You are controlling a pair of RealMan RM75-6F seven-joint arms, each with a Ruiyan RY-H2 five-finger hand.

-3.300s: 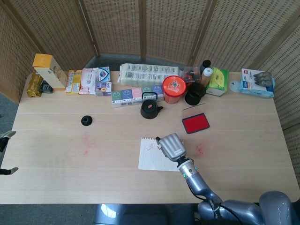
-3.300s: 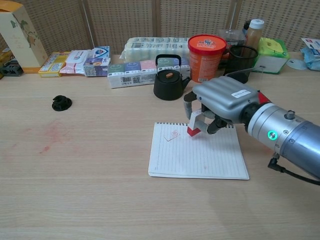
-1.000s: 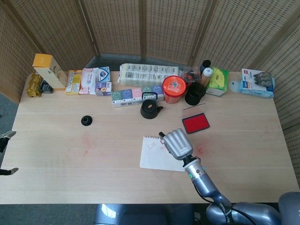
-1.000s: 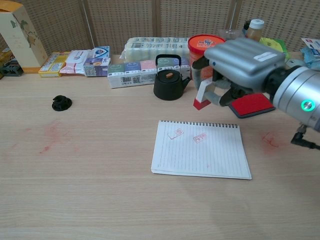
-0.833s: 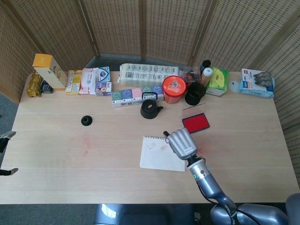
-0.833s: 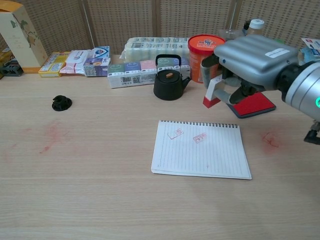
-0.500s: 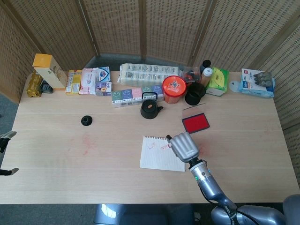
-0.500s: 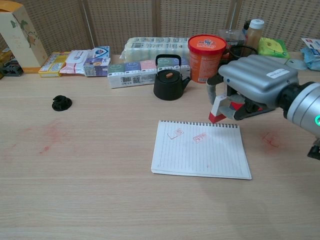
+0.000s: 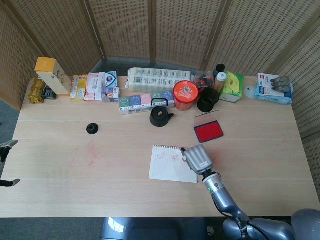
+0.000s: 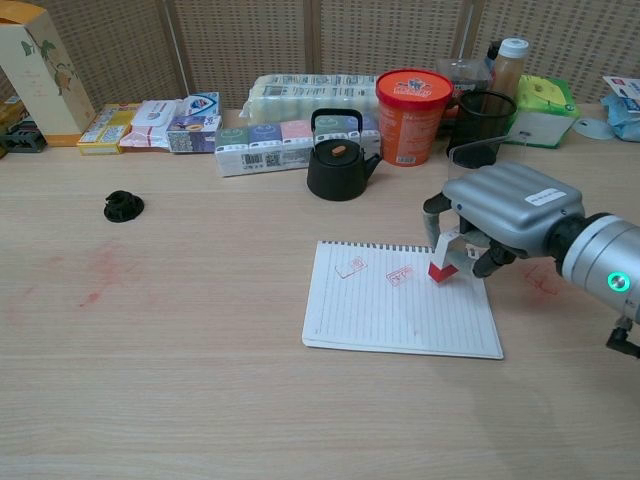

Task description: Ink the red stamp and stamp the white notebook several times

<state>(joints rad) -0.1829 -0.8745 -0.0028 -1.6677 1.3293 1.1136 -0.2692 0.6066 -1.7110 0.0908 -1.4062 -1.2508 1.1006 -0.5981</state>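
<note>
The red stamp (image 10: 441,266) hovers with its red base down just above the white notebook (image 10: 380,315), near the notebook's upper right corner, held from above by the right hand (image 10: 505,215), whose fingers (image 10: 438,225) curl down around the stamp's white upper part. In the head view the same right hand (image 9: 198,158) covers the stamp over the notebook's (image 9: 165,167) right edge. Two red stamp marks (image 10: 351,267) sit on the notebook's top lines, left of the stamp.

The notebook lies flat on the bench (image 10: 180,380), its spiral binding along the far edge. Beyond the notebook and to its right, the head view shows the red ink pad (image 9: 208,131) lying open. Straight beyond the notebook stands a black kettle (image 10: 339,159), and to the right of that an orange tub with a red lid (image 10: 408,102) and a black cup (image 10: 480,127). Far left of the notebook rests a small black round object (image 10: 123,206). Faint red smudges (image 10: 100,270) mark the bench left of the notebook, and another (image 10: 540,280) lies just right of it by the hand.

The left hand (image 9: 7,150) shows only as a sliver at the left edge of the head view; its fingers are held wide apart.
</note>
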